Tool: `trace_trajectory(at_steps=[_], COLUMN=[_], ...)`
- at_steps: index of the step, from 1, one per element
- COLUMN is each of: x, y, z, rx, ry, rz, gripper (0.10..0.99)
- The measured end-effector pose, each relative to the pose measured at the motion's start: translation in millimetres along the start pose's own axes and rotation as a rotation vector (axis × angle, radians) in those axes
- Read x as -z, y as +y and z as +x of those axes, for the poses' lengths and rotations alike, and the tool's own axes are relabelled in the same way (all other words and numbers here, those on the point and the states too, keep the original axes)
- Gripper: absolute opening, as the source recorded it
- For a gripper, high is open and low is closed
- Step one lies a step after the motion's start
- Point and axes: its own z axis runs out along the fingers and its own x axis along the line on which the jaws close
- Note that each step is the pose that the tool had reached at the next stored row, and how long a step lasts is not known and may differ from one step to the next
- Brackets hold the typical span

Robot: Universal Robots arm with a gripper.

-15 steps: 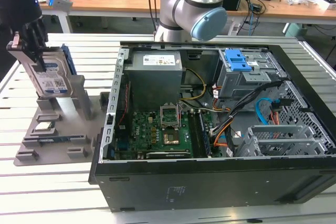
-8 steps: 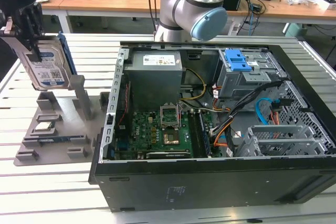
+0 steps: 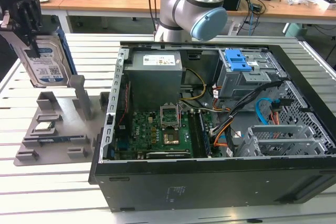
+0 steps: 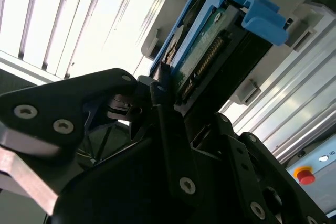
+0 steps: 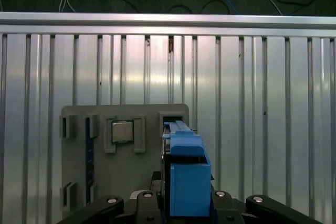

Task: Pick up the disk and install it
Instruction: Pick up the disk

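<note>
Exterior view: gripper (image 3: pixel 30 39) clamps the upright disk (image 3: pixel 38 73), barcode label (image 3: pixel 52 65) showing.

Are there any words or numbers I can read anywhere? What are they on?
White-and-blue label on the flat silver disk in its blue carrier: print too small to read.
White label on the grey metal power supply box: too small to read.
So none can be read.
</note>
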Motion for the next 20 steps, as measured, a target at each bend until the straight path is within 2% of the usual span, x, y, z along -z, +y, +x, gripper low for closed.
trace_trajectory(at_steps=[6,8,17,18,20], x=[9.9,16.9,32.8,37.1,40.9], y=[-0.1,-0.1,-0.1,-0.1,-0.1], z=[0.0,-0.1,-0.2,-0.2,-0.2], rx=[0.000,0.000,0.000,0.000,0.000], ry=[0.0000,0.0000,-0.0001,0.0000,0.0000], rz=[-0.001,-0.001,-0.002,-0.003,-0.003], gripper=[0.361,0.361,0.361,0.361,0.361])
